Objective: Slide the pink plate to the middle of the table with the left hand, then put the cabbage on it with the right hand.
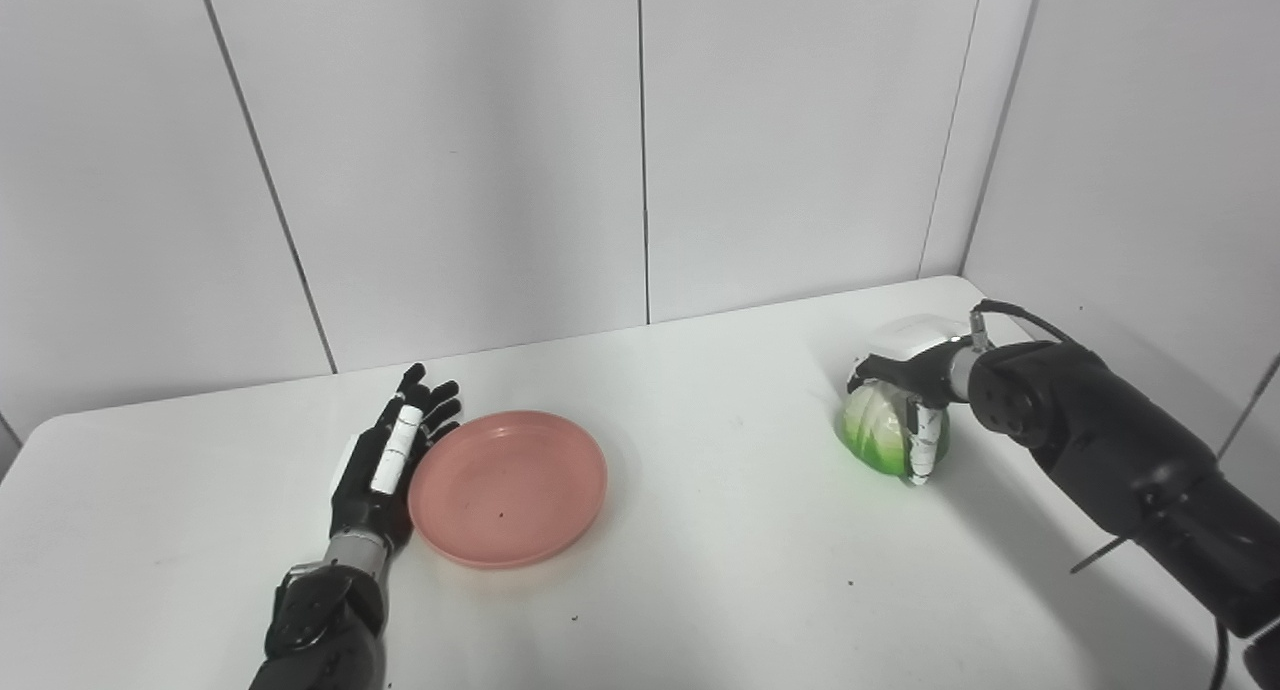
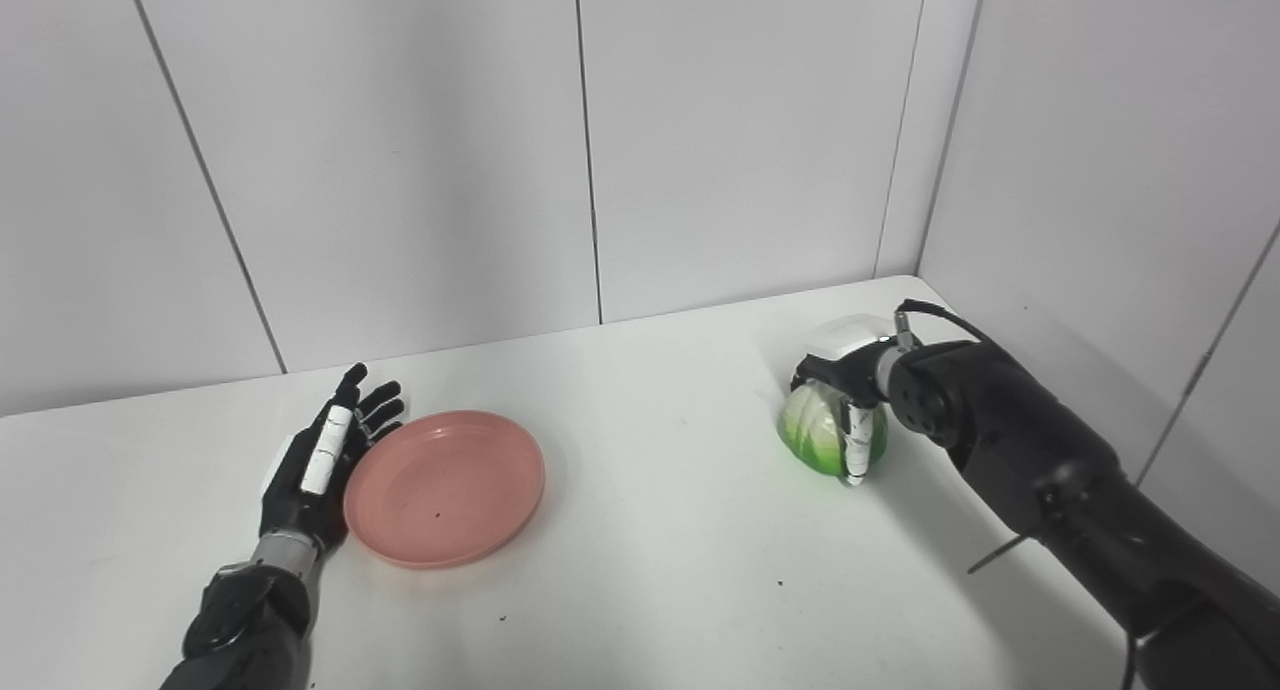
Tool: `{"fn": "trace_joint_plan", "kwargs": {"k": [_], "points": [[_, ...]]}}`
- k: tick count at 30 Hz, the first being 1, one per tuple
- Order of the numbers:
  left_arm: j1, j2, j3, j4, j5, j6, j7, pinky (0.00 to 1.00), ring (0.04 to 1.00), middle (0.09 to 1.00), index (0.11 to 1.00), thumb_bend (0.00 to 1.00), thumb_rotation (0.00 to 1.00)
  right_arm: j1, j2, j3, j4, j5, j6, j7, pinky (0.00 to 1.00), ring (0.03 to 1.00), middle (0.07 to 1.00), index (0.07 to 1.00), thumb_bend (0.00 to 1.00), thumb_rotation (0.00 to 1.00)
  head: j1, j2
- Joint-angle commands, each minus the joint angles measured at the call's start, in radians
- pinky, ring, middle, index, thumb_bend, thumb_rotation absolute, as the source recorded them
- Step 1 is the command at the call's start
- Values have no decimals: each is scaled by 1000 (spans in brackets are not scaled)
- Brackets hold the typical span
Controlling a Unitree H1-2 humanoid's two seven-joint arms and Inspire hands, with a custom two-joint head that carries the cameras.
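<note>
- My left hand [image 1: 385, 465] stands on edge, fingers [image 1: 425, 400] apart, against the round pink plastic plate [image 1: 508, 488]; push it rightward, low and slow.
- My right hand [image 1: 905, 370] has fingers clamped on the green-white cabbage [image 1: 872, 428]; lift straight up.

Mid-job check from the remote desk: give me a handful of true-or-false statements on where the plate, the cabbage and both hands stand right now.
1. The round pink plastic plate holds nothing. True.
2. The green and white cabbage lies on the plate. False: it sits on the white table, far to the plate's right.
3. The left hand rests open against the plate's left rim. True.
4. The right hand hangs open, away from the cabbage. False: its fingers wrap the cabbage.
5. The plate is upside down. False: it sits rim up.
</note>
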Motion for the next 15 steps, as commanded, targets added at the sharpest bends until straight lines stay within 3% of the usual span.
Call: {"fn": "trace_joint_plan", "kwargs": {"k": [1,6,13,15], "points": [[53,3,3,26,-8,17,-6,873,871,843,938,1000,722,-4,-9,7,19,-6,-38,-17,386,469,540,482,553,11,1,1],[54,3,4,26,-8,13,-4,849,868,845,939,1000,725,-14,-12,32,30,-30,-13,4,525,591,498,481,531,0,1,1],[52,4,6,27,-10,13,-8,846,869,845,938,1000,726,-7,-19,20,20,1,-18,12,515,586,553,454,520,0,-1,4],[50,4,7,29,-11,14,-8,850,871,844,938,1000,729,-4,-18,9,12,19,-11,20,527,595,509,474,528,0,-3,4]]}}
